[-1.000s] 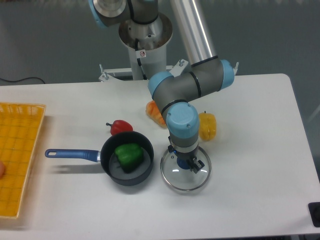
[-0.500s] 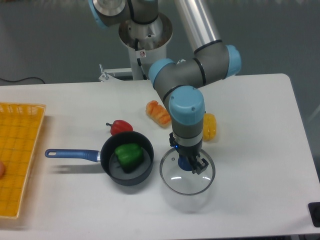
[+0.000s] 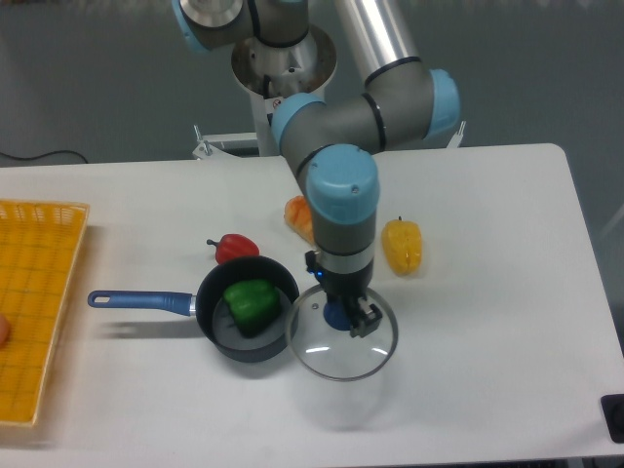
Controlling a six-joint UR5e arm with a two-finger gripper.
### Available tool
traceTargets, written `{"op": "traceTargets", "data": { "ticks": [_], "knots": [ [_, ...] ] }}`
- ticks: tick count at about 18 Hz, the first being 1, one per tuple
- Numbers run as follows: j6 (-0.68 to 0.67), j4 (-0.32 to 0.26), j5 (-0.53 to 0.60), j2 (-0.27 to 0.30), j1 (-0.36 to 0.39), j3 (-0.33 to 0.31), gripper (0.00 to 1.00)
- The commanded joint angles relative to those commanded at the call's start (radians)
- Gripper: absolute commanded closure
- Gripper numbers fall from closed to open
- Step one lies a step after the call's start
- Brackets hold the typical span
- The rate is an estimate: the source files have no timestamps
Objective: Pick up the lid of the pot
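**Glass pot lid [image 3: 341,346] hangs under the jaws, its rim reaching toward the pan**

The relation that matters is vertical: the lid lies directly beneath the jaws, its blue knob [image 3: 337,314] between the fingertips. The jaws stand narrowed on that knob, held apart by its thickness, so they appear to have hold of it. The lid is round, so it offers no long axis to line up with; the knob is what fixes the grip, and the clear disc spreads out around it on all sides.

The one arm [image 3: 341,185] comes down to the lid from above and behind, on the side of the jaws away from the camera. Beside the jaws, toward the crate [image 3: 39,312], sits the dark pan [image 3: 255,349] with a green bell pepper [image 3: 252,304] inside. The lid's rim overlaps the pan's edge in this view; whether they touch, I cannot tell. Away from the pan, behind and to the other side of the jaws, is a yellow item [image 3: 402,246] on the table [image 3: 487,390].

The lid seems to be off the table, which would make the pick-up all but done. The next move probably calls for a sideways carry toward the pan with the grip kept firm. Sliding toward the pan while low could knock the rim against it and twist the knob between the fingers.
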Motion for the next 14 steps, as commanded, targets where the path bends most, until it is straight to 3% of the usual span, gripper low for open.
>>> {"op": "traceTargets", "data": {
  "ticks": [14],
  "knots": [
    [0.000, -0.006, -0.006, -0.003, 0.000, -0.017, 0.60]
  ]
}}
